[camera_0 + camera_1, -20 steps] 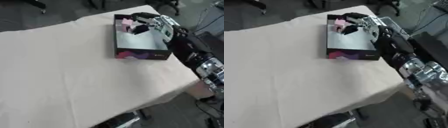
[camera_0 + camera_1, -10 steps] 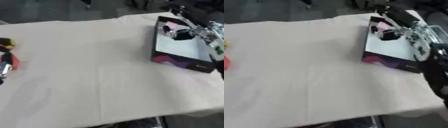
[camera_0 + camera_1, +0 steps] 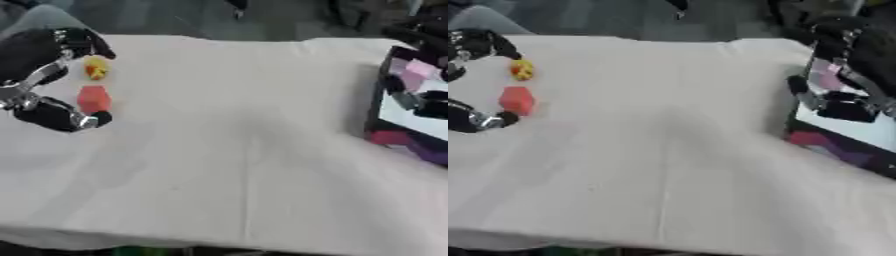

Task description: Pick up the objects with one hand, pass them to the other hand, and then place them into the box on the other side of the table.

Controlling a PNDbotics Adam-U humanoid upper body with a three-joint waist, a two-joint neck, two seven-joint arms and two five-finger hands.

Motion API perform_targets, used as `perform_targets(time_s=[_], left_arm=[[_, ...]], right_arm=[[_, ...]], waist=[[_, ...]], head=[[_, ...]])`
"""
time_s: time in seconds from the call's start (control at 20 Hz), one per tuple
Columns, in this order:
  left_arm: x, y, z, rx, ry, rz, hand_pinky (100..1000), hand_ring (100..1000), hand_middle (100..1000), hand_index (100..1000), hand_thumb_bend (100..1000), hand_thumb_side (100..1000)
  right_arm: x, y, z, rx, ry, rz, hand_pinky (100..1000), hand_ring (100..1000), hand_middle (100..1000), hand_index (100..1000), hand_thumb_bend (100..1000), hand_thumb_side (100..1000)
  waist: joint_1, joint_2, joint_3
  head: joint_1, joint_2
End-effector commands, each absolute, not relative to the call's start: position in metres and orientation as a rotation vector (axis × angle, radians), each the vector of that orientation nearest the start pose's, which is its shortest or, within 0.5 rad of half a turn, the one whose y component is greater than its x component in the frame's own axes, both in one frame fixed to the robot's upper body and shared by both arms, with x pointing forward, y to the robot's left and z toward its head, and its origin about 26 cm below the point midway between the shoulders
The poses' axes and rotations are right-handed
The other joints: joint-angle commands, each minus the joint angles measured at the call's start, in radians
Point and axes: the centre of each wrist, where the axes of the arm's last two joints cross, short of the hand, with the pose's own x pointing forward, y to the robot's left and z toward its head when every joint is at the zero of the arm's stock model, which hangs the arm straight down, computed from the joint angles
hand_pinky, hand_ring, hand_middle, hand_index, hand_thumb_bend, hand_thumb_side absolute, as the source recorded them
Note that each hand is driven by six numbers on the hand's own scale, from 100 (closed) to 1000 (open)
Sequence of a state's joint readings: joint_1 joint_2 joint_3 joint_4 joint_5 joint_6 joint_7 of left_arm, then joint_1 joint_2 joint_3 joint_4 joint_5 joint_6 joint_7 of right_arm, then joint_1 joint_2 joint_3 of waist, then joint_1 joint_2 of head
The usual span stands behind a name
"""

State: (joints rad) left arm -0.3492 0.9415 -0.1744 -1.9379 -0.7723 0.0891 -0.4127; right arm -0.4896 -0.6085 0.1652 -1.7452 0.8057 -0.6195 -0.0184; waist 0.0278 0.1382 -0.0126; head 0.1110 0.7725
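Note:
A red block (image 3: 94,99) and a small yellow object (image 3: 96,68) lie on the cloth-covered table (image 3: 245,140) at the far left. My left hand (image 3: 39,60) is open around the red block, with its fingers (image 3: 83,40) arched above the yellow object and its thumb (image 3: 74,119) just below the block. It is not closed on the block. At the right edge stands the dark box (image 3: 833,142) with a white floor and pink things (image 3: 826,80) inside. My right hand (image 3: 846,106) hangs blurred over the box.
The table's near edge runs along the bottom of both views, and its far edge meets dark floor at the top. A wide stretch of beige cloth separates the left objects from the box.
The camera has swung left, so the box has slid to the right edge. My left hand and the red and yellow objects have come into view. My right hand stays at the box.

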Motion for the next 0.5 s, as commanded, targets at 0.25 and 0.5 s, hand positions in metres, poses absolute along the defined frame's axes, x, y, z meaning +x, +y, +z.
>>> perform_targets(time_s=[0.25,0.5], left_arm=[[0.336,0.348,0.24,1.423,-1.035,-1.601,830,770,795,833,704,104],[0.351,0.373,0.227,1.468,-0.913,-1.51,831,773,799,835,686,109]], right_arm=[[0.344,-0.267,0.22,0.885,2.528,-1.756,852,823,805,987,100,100],[0.344,-0.265,0.215,0.85,2.561,-1.76,843,820,798,988,100,100]], waist=[[-0.013,-0.008,-0.024],[-0.017,0.002,-0.041]], head=[[-0.021,-0.002],[-0.039,-0.002]])
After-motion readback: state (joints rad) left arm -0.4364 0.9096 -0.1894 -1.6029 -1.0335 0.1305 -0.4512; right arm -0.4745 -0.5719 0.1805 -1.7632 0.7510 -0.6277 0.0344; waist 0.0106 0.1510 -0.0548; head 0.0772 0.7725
